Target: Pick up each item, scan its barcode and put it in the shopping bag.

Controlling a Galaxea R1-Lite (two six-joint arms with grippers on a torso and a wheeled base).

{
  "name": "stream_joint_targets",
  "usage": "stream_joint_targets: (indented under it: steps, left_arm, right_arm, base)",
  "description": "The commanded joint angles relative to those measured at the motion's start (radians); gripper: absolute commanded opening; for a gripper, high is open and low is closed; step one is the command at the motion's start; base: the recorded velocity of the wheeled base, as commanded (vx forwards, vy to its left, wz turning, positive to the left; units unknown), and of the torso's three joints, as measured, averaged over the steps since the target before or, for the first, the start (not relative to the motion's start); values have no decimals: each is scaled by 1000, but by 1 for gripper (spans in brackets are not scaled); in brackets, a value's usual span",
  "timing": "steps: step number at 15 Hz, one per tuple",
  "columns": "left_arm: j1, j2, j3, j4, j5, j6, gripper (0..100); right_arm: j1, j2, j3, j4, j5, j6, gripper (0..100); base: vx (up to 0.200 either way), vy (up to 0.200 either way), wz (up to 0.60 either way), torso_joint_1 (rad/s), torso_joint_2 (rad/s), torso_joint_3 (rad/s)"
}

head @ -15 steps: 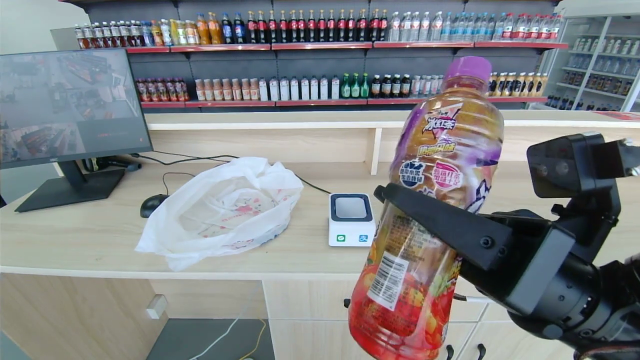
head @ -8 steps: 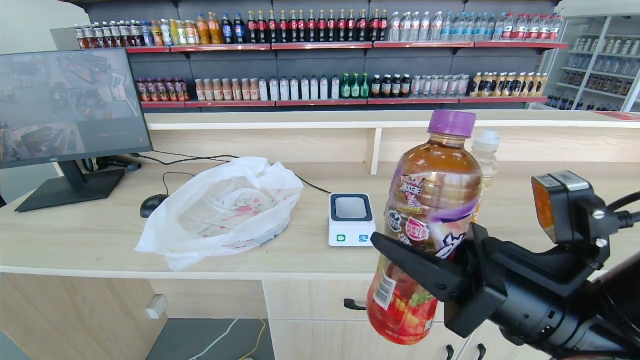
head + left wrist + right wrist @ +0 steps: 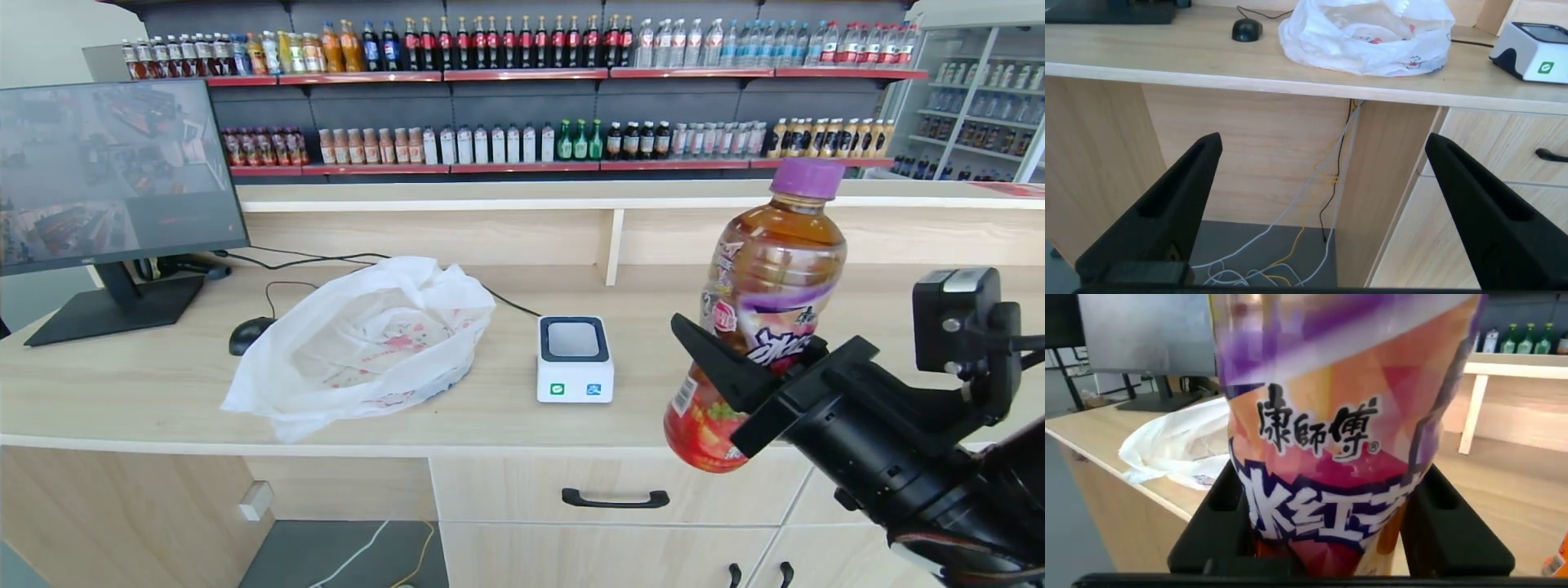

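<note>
Right claw (image 3: 739, 363) is clamped on the bottle's (image 3: 775, 261) lower half. Bottle is airborne to the right of the scanner, cap up, leaning slightly. Left claw (image 3: 1323, 216) is spread wide, holding nothing, below the surface (image 3: 122, 392) edge. On the surface, the shopping bag (image 3: 367, 343) lies slumped just left of the scanner (image 3: 574, 359).

Handling guess: full drink, so fairly heavy. Thin plastic under a slick film label means it can twist or slide. Grip mid-body, firm, not crushing. The white strip low on its side looks like the barcode (image 3: 684, 397) — keep the claw off it.
</note>
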Motion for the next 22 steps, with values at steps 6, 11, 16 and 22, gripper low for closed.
stream_joint_targets:
  steps: [6,11,16,22]
  left_arm:
    - [0,0,0,0,0,1,100]
    - [0,0,0,0,0,1,100]
    - [0,0,0,0,0,0,100]
    - [0,0,0,0,0,-2,100]
  right_arm:
    - [-146,-102,23,-1,-4,51,0]
    - [-161,-105,28,-1,-3,57,0]
    - [-163,-131,53,-1,-3,54,0]
    - [-163,-126,46,-1,-3,49,0]
  base:
    - [0,0,0,0,0,0]
    - [-40,0,0,0,0,0]
    - [0,120,0,8,0,1]
    - [0,200,0,4,2,2]
